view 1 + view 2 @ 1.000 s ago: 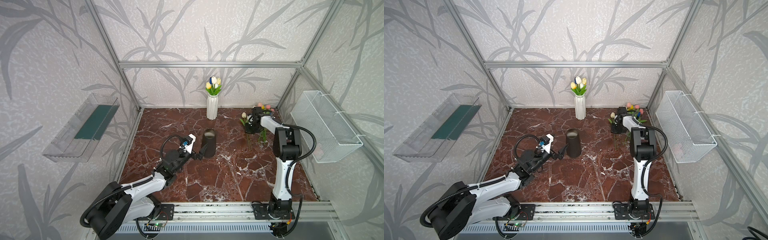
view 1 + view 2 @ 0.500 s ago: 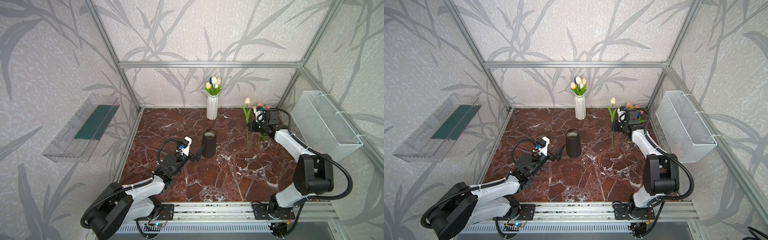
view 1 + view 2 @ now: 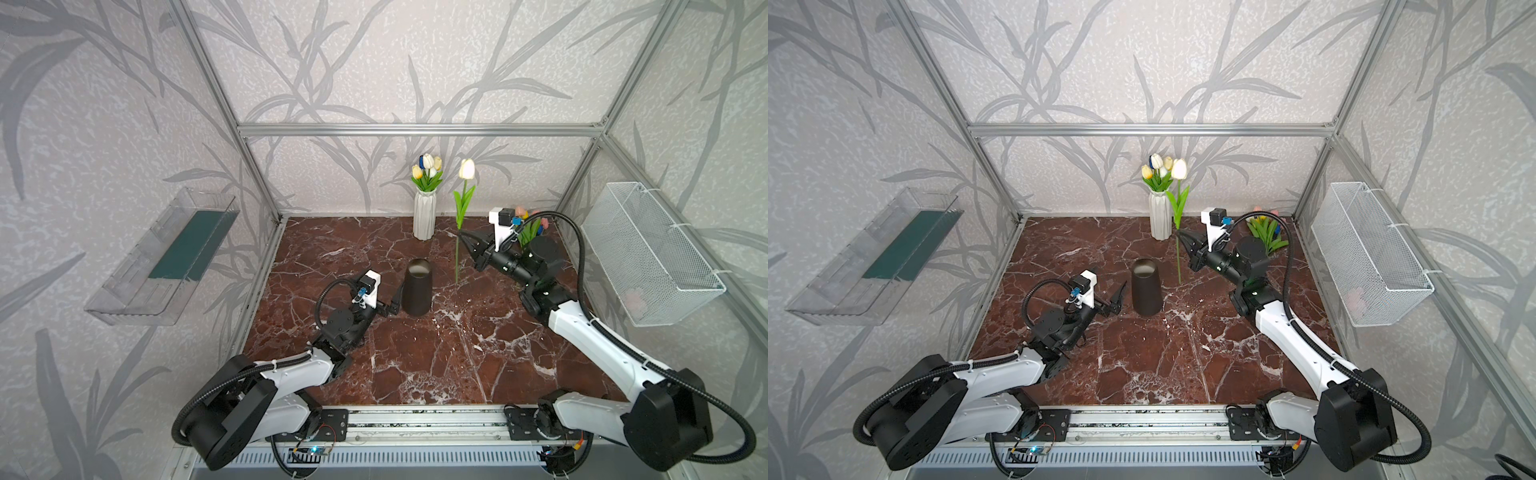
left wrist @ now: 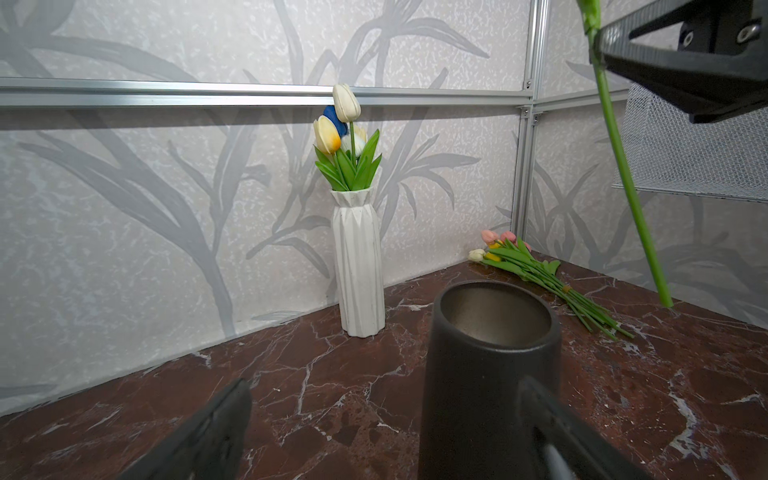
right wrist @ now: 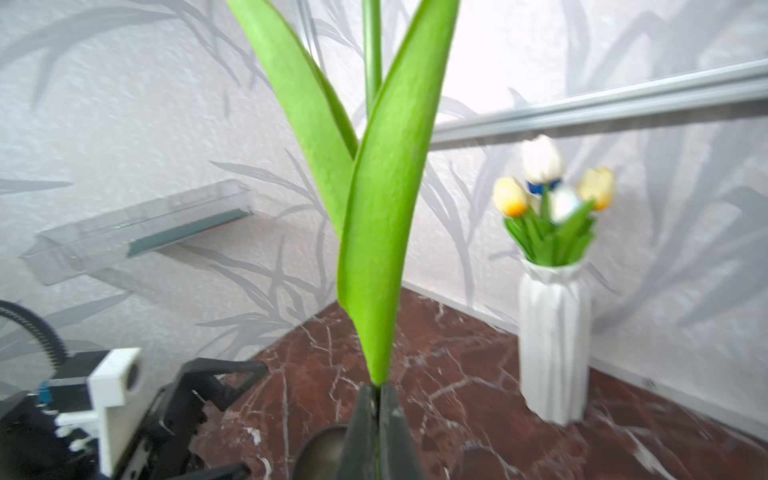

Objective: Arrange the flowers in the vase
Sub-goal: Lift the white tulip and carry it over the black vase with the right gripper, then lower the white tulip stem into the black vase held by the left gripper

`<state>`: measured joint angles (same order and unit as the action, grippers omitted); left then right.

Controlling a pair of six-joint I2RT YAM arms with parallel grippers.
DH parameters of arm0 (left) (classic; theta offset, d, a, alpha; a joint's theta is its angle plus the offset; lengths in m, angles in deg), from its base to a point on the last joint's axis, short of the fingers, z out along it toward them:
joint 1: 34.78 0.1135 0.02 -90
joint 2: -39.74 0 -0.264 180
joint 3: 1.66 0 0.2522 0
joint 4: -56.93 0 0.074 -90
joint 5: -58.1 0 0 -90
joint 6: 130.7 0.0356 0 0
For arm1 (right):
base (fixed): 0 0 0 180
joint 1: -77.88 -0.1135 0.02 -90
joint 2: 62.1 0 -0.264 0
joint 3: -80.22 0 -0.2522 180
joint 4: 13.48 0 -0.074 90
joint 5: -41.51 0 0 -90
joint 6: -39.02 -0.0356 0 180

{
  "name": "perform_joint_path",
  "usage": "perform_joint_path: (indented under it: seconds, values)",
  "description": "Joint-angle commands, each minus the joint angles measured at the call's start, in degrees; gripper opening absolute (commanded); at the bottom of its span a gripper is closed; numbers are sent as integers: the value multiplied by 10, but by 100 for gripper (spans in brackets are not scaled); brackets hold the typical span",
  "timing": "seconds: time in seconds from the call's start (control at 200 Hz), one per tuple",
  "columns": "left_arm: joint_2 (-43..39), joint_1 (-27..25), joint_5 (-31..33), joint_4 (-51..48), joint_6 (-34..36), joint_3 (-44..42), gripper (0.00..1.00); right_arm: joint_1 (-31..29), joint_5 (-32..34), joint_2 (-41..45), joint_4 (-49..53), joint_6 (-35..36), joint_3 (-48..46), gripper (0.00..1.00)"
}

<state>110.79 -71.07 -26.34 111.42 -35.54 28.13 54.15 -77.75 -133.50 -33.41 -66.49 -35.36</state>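
Right gripper has come up off the bunch in the far right corner since a second ago. It's now pinched shut on one cream tulip, held upright, with the stem end hanging just right of the black vase mid-floor.

Both top views: left gripper gapes wide, empty, just left of that matte tapered vase. Ribbed white vase at the far wall holds other tulips.

Left wrist: black vase is hollow, nothing inside, on glossy red marble.

Right wrist: two smooth green leaves block the upper middle of it, white vase blurry behind.
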Motion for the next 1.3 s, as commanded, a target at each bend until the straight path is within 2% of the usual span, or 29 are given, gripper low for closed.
perform_joint_path:
  seconds: [0.0,0.2,0.37,0.52,0.7,0.84,0.995,1.07,1.165,1.25,1.295]
  values:
    - [12,3,10,25,13,6,99,-37,-5,-36,-126,0,35,0]
    - [3,3,17,21,17,2,99,-59,15,-117,-175,4,86,0]
    - [-26,3,16,-31,17,2,99,-62,24,-160,-197,22,101,0]
    - [-26,3,16,-27,12,-5,99,-65,12,-188,-207,36,84,0]
    - [-17,3,16,-31,12,1,99,-71,-6,-182,-216,61,29,0]
    - [10,3,9,-14,12,9,99,-76,-7,-168,-174,84,5,1]
    - [33,3,9,20,8,9,99,-86,1,-147,-49,148,7,3]
    - [38,3,8,23,7,9,99,-87,8,-138,-21,156,5,7]
    - [40,3,9,24,7,7,99,-90,22,-128,5,168,0,8]
    - [40,3,11,29,5,4,99,-93,36,-123,30,178,0,17]
    - [40,3,9,29,5,3,99,-95,40,-121,42,184,1,17]
